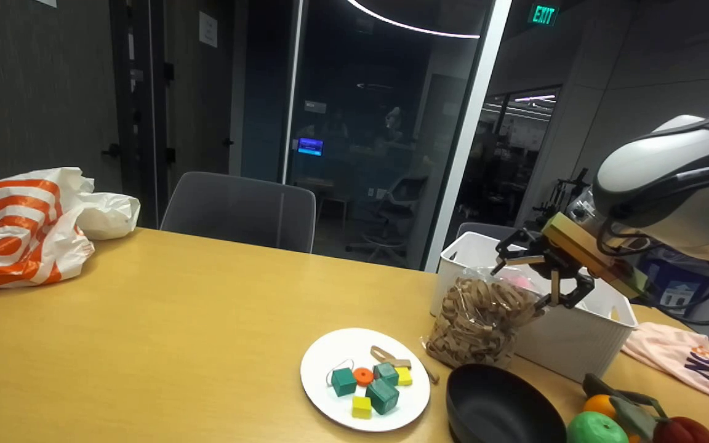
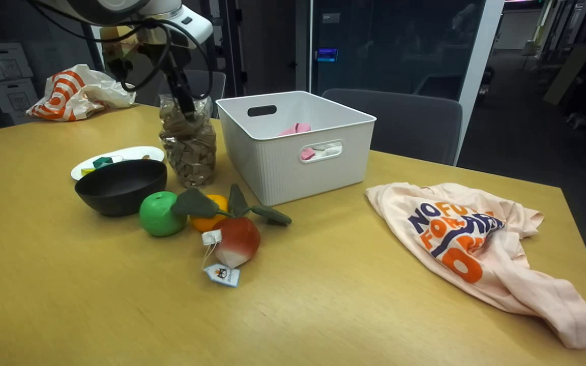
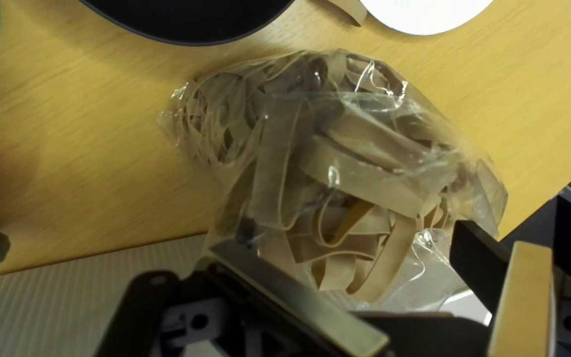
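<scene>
A yellow wooden tabletop [image 1: 207, 314] has gray chairs [image 1: 237, 212] along its far edge. Behind them stand dark doors [image 1: 34, 92] and a glass wall [image 1: 354, 71] with pale posts [image 1: 470, 135]. A curved light strip [image 1: 416, 29] and a green exit sign [image 1: 543, 15] glow above. Dark floor [image 2: 522, 127] lies beyond the tabletop's far right corner.

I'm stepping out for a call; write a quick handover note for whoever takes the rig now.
Gripper: open, jaws apart at the top of the clear bag of brown bands; nothing gripped, contact unclear.
Where: bag upright on the table beside the white bin; black bowl and white plate nearby.
Done: gripper is at the bag's top.
Left: bag not yet gripped or lifted.
</scene>
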